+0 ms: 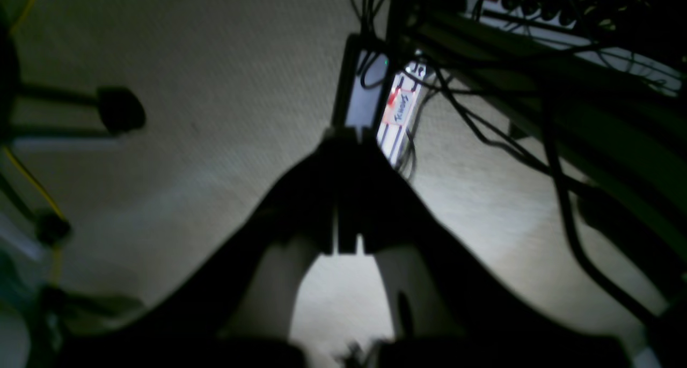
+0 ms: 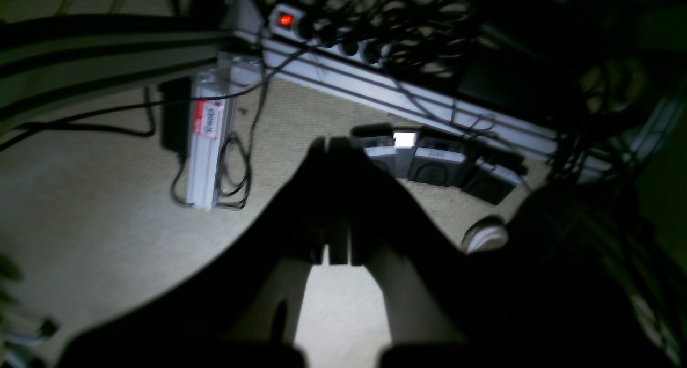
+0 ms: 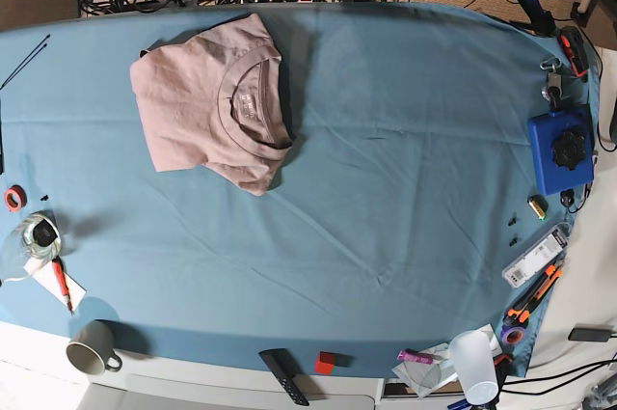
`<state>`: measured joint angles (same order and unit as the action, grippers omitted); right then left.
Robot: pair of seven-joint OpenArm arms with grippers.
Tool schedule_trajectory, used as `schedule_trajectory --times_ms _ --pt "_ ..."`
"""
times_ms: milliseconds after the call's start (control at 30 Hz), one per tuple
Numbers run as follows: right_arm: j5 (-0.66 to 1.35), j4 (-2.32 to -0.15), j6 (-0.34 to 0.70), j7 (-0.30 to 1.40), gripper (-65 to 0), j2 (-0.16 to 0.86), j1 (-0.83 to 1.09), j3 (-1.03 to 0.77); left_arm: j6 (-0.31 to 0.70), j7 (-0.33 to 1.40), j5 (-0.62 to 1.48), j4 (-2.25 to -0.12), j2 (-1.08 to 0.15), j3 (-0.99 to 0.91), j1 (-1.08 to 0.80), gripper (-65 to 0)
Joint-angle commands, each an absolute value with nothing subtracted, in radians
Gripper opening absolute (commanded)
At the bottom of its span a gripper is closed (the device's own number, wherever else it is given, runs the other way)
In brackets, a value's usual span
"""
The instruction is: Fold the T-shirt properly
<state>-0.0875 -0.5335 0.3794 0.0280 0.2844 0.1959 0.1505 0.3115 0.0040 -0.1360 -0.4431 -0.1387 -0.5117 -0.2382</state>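
**Folded T-shirt on the far left of the bench, both end effectors clenched beyond it**

The T-shirt lies folded into a compact, roughly square bundle on the teal cloth covering the bench, at the far left of the base view, collar facing up and near the bundle's right edge. Both arms show at the top edge of the base view.

In the left wrist view, the left end effector appears as a dark silhouette with jaws pressed together, holding nothing, pointed at beige carpet with cables and a power strip whose red switch glows. The right end effector is likewise clenched and empty, over the same carpet.

Along the bench edges: a blue box at right, a grey mug at near left, a clear plastic cup at near right
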Motion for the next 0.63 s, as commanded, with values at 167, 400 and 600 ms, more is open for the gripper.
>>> schedule_trajectory --times_ms 167,400,600 --pt "-0.087 -0.483 0.298 0.001 -65.0 0.297 0.163 0.234 0.313 -0.023 -0.157 -0.445 -0.147 -0.513 -0.249 -65.0" --pt "-0.086 -0.484 0.295 0.004 -65.0 0.296 0.163 0.235 0.342 -0.024 -0.079 -0.479 -0.147 -0.513 -0.249 -65.0" --pt "-0.086 -0.484 0.295 0.007 -65.0 0.297 0.163 0.235 0.342 -0.025 -0.066 -0.506 -0.147 -0.513 -0.249 -65.0"
